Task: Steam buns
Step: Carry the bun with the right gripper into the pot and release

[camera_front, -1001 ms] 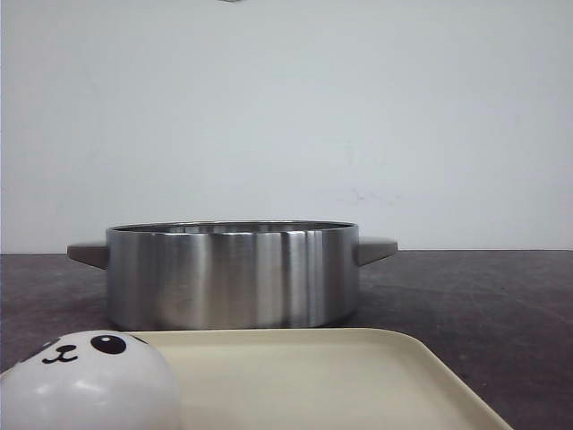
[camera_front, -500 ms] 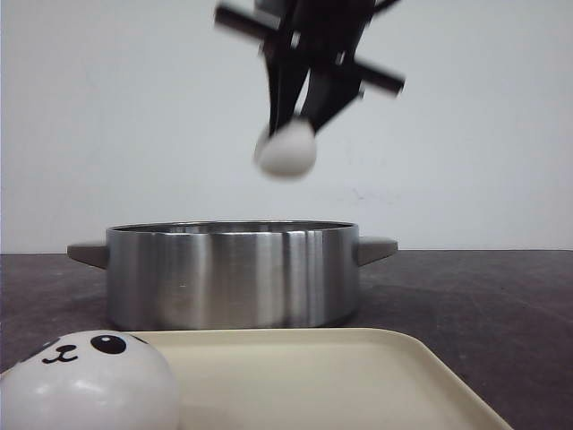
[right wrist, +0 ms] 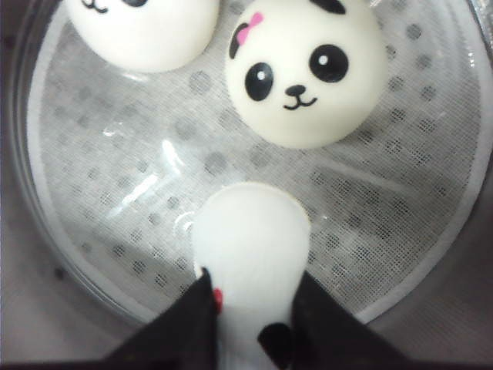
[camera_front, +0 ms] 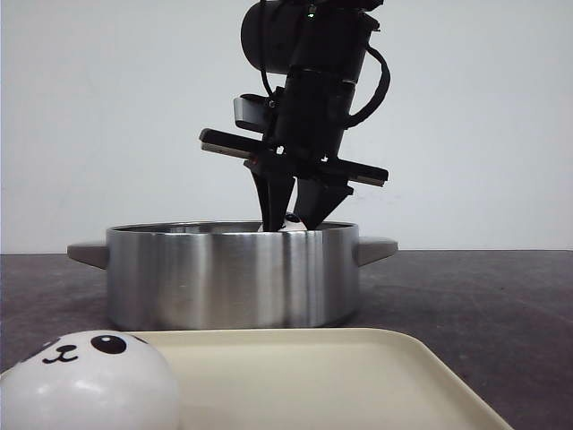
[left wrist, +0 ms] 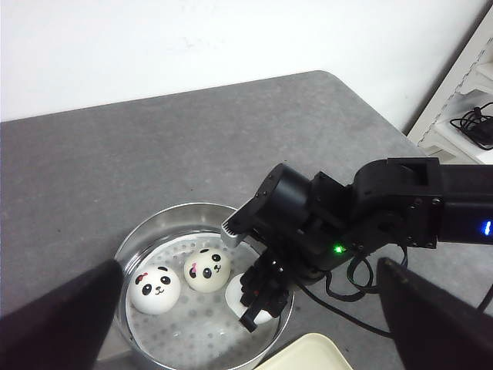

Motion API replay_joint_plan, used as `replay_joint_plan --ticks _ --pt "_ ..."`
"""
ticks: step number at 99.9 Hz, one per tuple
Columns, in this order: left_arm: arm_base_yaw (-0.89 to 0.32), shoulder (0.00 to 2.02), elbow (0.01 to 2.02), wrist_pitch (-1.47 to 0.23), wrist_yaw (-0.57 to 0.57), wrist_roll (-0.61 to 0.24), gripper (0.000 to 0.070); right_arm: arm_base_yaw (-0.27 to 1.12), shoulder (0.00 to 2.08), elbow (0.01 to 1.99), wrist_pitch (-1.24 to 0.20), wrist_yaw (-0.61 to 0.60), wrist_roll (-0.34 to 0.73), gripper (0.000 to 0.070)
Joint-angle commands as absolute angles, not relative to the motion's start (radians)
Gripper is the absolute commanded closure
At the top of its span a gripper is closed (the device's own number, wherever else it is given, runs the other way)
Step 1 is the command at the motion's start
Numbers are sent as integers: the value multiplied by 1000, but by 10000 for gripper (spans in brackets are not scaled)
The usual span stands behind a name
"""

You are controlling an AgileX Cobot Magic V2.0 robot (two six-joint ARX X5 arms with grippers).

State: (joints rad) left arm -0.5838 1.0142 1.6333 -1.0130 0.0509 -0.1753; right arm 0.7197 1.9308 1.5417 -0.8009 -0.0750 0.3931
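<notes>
Down inside the steel pot [camera_front: 233, 276] my right gripper [right wrist: 250, 324] is reaching, its two black fingers [right wrist: 185, 324] pinching a bun [right wrist: 250, 254] so hard that its soft white body is bulging out long and narrow between them. That bun is hanging just above, or perhaps touching, the perforated liner [right wrist: 154, 185] on the pot floor; I cannot tell which. My left gripper [left wrist: 254, 324] is holding nothing, its dark fingers spread wide at the edges of its own camera view, high over the grey table [left wrist: 154, 139].

Largest here is the pot, round, brushed and shiny, with stubby side handles. Just in front of it a smooth cream tray [camera_front: 358, 376] with rounded corners is lying flat, carrying one glossy panda-faced bun [camera_front: 85, 381] at its left end. Two more domed buns are sitting side by side on the dotted liner, one [right wrist: 308, 73] showing a pink bow, the other [right wrist: 142, 31] near the pot wall.
</notes>
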Motion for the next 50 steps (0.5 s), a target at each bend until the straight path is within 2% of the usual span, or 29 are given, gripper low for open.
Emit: replay_joint_plan --ticks 1,3,11,36,50 --pt "-590 1022 1654 -1003 47 -170 64 728 1949 1556 -801 -69 385 394" --pt "-590 1022 1654 -1003 47 -170 64 728 1949 1556 -802 -68 385 349" --pt "-590 1022 1654 -1005 47 -170 64 729 1949 1556 -804 -54 385 271" --pt "-590 1034 1654 -1028 41 -170 64 728 1949 1557 -799 -36 384 259" --pt "-590 1042 1654 -1049 41 -170 64 719 1948 1566 -803 -27 381 139"
